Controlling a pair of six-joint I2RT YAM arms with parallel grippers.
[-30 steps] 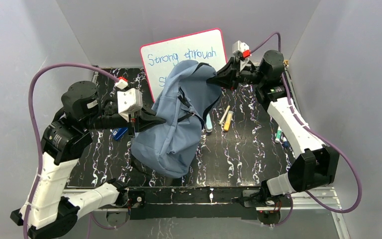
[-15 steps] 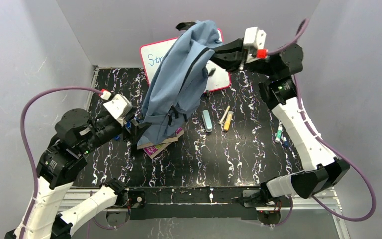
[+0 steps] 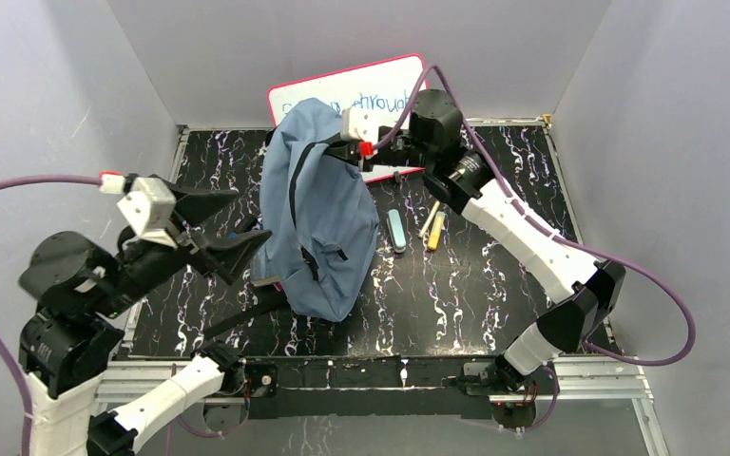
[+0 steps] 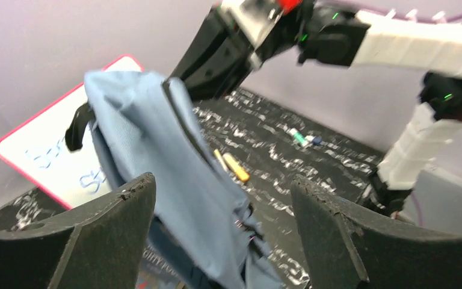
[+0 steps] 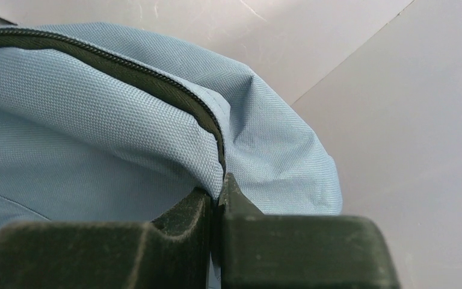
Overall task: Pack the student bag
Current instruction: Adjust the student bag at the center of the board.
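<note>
The student bag (image 3: 321, 214), grey-blue with dark zipper lines, hangs upright over the table's middle, its bottom resting near the front. My right gripper (image 3: 331, 147) is shut on the bag's top fabric beside the zipper (image 5: 156, 78), and both pads (image 5: 186, 217) pinch the cloth. My left gripper (image 3: 252, 217) stands open just left of the bag, holding nothing. In the left wrist view the bag (image 4: 156, 138) hangs between and beyond the spread fingers (image 4: 126, 211), and the right gripper (image 4: 174, 81) grips its top.
A pink-framed whiteboard (image 3: 390, 81) leans on the back wall behind the bag. A pale blue case (image 3: 395, 230) and yellow pens (image 3: 435, 231) lie right of the bag. Markers (image 4: 304, 138) lie farther right. A book (image 4: 156, 259) lies under the bag's lower edge.
My left gripper has opened, let go of the bag and drawn back to the left. The right arm raised the bag, then lowered it and swung left, still gripping it.
</note>
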